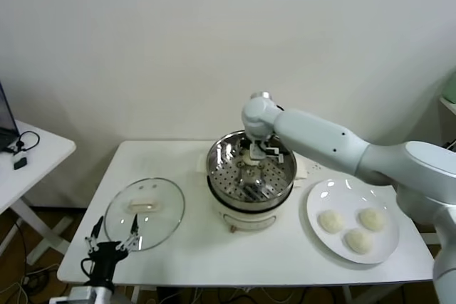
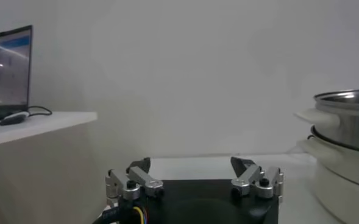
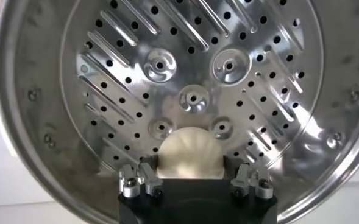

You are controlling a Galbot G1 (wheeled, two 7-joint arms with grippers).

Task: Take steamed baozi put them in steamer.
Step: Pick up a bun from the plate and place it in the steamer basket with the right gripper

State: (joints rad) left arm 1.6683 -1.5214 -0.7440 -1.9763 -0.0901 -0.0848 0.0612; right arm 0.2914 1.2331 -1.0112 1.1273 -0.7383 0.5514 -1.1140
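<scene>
The steamer (image 1: pixel 217 158), a shiny steel basket with a perforated bottom, sits on a white cooker base mid-table. My right gripper (image 1: pixel 258 156) reaches down inside it. In the right wrist view the right gripper (image 3: pixel 191 165) is shut on a cream-white baozi (image 3: pixel 190 152), with a finger against each side, just over the steamer's perforated floor (image 3: pixel 270 73). Three more baozi (image 1: pixel 358 240) lie on a white plate (image 1: pixel 324 194) at the right. My left gripper (image 1: pixel 112 236) is open and empty, held up at the table's front left.
A round glass lid (image 1: pixel 144 211) lies flat on the table left of the steamer, just beyond the left gripper (image 2: pixel 191 167). A side table (image 1: pixel 43 154) with a laptop (image 1: pixel 6 126) stands far left. The steamer's side shows in the left wrist view (image 2: pixel 350 122).
</scene>
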